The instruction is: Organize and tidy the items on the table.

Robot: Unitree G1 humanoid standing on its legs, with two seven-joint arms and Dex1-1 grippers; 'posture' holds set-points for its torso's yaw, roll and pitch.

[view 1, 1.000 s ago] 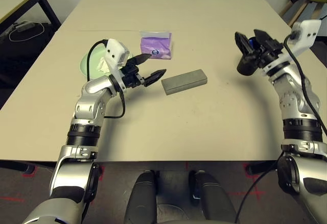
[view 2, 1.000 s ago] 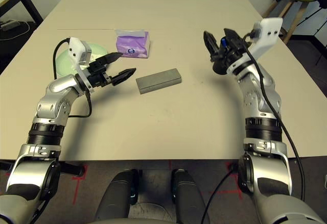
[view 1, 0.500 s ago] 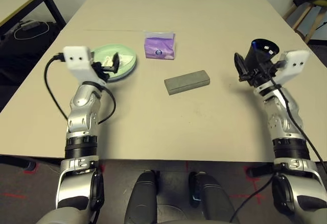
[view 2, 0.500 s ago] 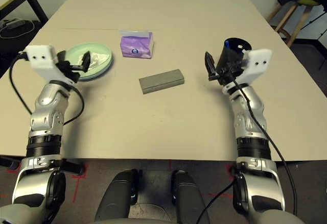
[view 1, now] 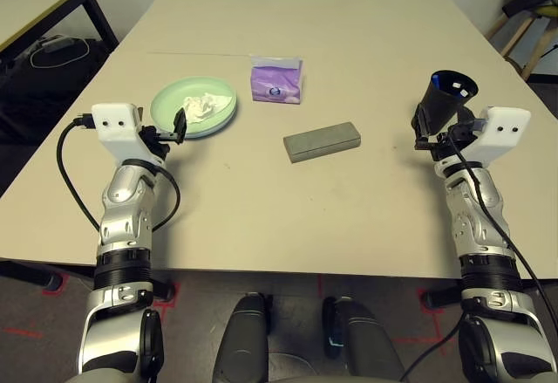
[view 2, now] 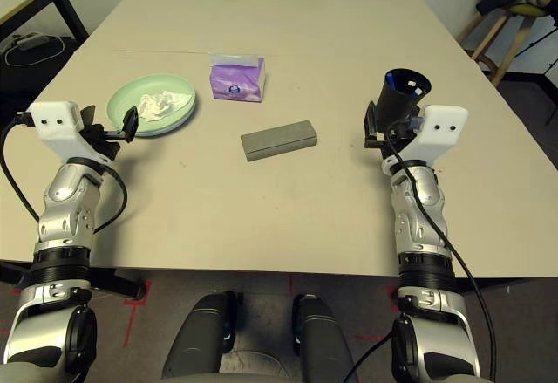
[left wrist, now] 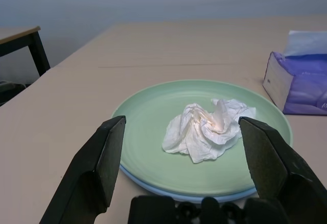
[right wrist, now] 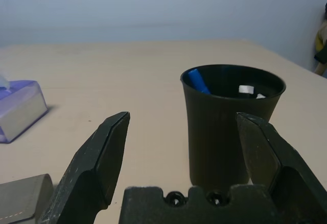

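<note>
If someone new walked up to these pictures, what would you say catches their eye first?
Probably the purple tissue pack, vivid against the beige table near its middle. Next, the light green plate with a crumpled white tissue on it, just ahead of the open left end effector. On the right, the black cup stands upright before the open right end effector, a blue item poking up inside it.

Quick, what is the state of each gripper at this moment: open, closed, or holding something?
Left gripper: open, holding nothing, facing the crumpled tissue on the green plate.
Right gripper: open, holding nothing, facing the black cup.
</note>
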